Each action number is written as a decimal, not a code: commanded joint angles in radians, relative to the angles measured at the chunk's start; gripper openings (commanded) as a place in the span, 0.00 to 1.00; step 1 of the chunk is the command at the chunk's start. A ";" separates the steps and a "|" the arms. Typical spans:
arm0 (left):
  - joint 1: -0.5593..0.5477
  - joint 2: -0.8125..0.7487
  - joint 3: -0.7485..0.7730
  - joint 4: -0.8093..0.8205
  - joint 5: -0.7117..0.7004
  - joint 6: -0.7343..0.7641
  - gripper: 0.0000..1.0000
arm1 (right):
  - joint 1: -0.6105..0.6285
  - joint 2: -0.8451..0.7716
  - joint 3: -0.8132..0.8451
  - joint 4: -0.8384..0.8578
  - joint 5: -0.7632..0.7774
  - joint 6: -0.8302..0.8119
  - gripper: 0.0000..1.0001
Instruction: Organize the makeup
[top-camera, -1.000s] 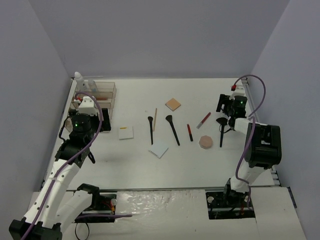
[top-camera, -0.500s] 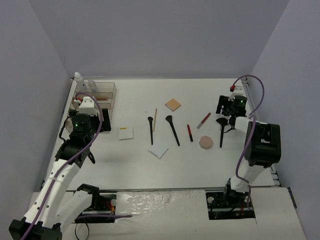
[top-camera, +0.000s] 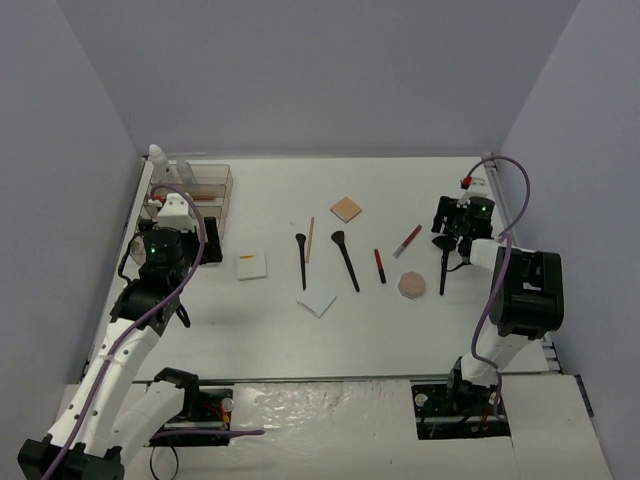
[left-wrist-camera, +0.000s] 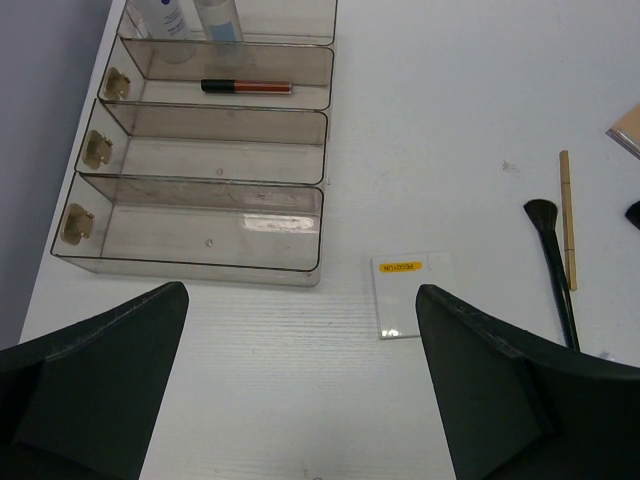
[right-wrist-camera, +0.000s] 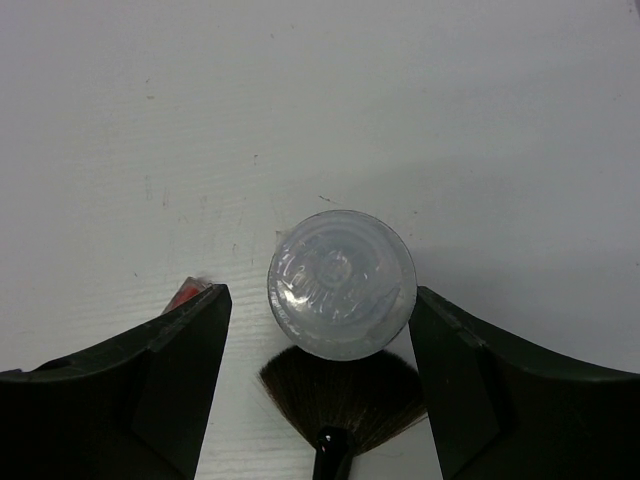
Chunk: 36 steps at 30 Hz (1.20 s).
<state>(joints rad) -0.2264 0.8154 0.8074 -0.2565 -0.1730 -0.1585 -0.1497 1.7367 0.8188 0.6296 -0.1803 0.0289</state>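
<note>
My right gripper (right-wrist-camera: 320, 291) is open and hangs tilted over a small clear bottle (right-wrist-camera: 341, 284) that stands upright. Its round cap sits between the fingers, with a gap on the left side only. A black fan brush (right-wrist-camera: 345, 400) lies just in front of the bottle, and a red lip tube (right-wrist-camera: 185, 293) peeks out by the left finger. My left gripper (left-wrist-camera: 300, 300) is wide open and holds nothing, just near of the organizer (left-wrist-camera: 200, 265), with a white square pad (left-wrist-camera: 410, 295) to its right. In the top view, brushes (top-camera: 345, 258), a wooden stick (top-camera: 310, 238), compacts (top-camera: 346, 208) and a second pad (top-camera: 317, 298) lie mid-table.
The smoky tiered organizer (top-camera: 190, 190) stands at the back left. It holds two bottles (left-wrist-camera: 165, 15) in its far row and a red lip tube (left-wrist-camera: 247, 87) in the row nearer me. A pink round compact (top-camera: 411, 285) and two red tubes (top-camera: 380, 264) lie left of the right arm (top-camera: 452, 222).
The right wrist has shifted slightly toward the front, its cable has swung, and its fingers have drawn in somewhat around the bottle. The left arm has not moved.
</note>
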 joint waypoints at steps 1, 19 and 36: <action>-0.002 -0.004 0.053 0.046 0.002 0.005 0.97 | -0.003 -0.031 0.017 0.088 -0.030 0.030 0.63; -0.002 -0.012 0.053 0.059 0.079 0.008 0.97 | 0.022 -0.115 0.025 0.059 -0.076 -0.010 0.00; -0.083 0.016 0.200 0.191 0.847 -0.096 0.97 | 0.480 -0.503 0.148 -0.347 -0.725 -0.202 0.00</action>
<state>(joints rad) -0.2604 0.8116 0.8503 -0.1509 0.4342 -0.1918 0.2258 1.2975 0.9249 0.3430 -0.6878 -0.0956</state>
